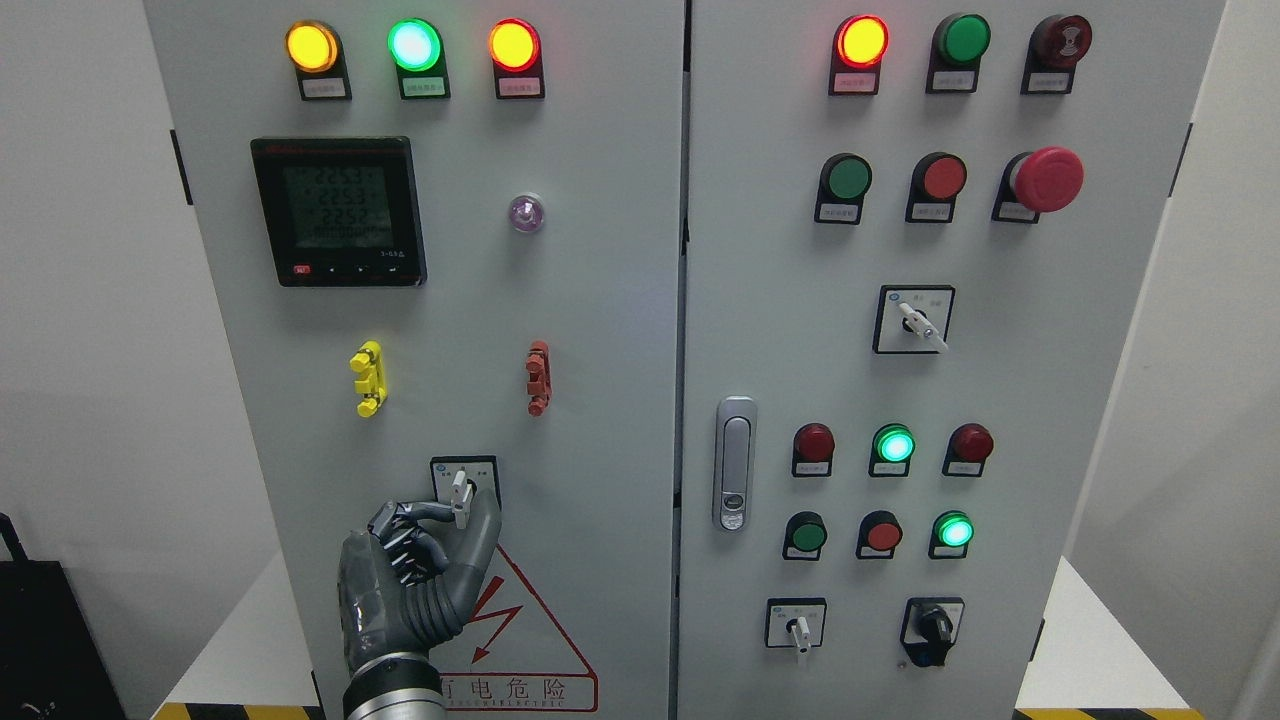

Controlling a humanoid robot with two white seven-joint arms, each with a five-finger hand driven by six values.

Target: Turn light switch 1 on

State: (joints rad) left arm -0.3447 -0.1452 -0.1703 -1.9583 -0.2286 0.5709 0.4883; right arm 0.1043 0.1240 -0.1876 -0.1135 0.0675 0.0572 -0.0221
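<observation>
Scene: I face a grey electrical cabinet point(600, 330) with two doors, seen from my head camera.
Left door: three lit lamps along the top, yellow, green and orange; a dark digital meter point(338, 211) below them; a yellow clip and a red clip at mid height.
Task's thing: the rotary switch point(461, 497), a small white lever on a square black-edged plate, low on the left door, just above a red lightning warning triangle point(520, 625).
Left hand: my left hand point(420, 570) rises from the bottom edge, left of the middle, and has reached the switch.
Fingers: narrowly curled, with the thumb on one side of the lever and a fingertip on the other; they seem to pinch it, though I cannot be sure how firm the contact is.
Lever: it stands close to upright, so I judge it not yet turned.
Right hand: not visible.
Right door: rows of red and green buttons, a red mushroom stop button point(1046, 179), a silver door handle point(735, 463), and three more selector switches.
Progress: the reach looks finished and the grip about made; the twist itself is left, as is letting go.
</observation>
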